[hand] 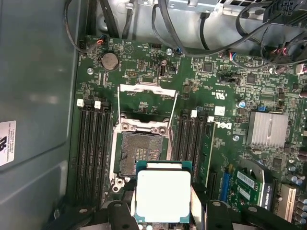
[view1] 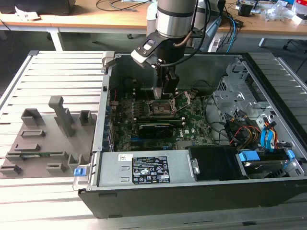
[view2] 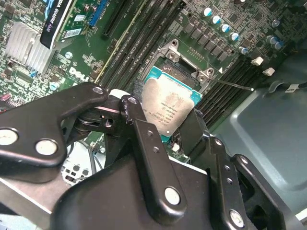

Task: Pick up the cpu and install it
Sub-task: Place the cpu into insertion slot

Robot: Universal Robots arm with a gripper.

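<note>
Pincer [view1: 169,93] clamped on the cpu [hand: 163,194], hovering near the open socket [view1: 162,108]; in the exterior view, socket sits ~7 o'clock from pincer. Cpu not seated.

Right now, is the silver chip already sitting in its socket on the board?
No: in the first wrist view the socket lies bare, its frame open, while the cpu sits clamped between the jaws.

Silver-grey cpu [hand: 163,194] edged teal, green motherboard [hand: 225,91], black tool [view1: 166,92], grey fixture blocks [view1: 48,139]
</note>
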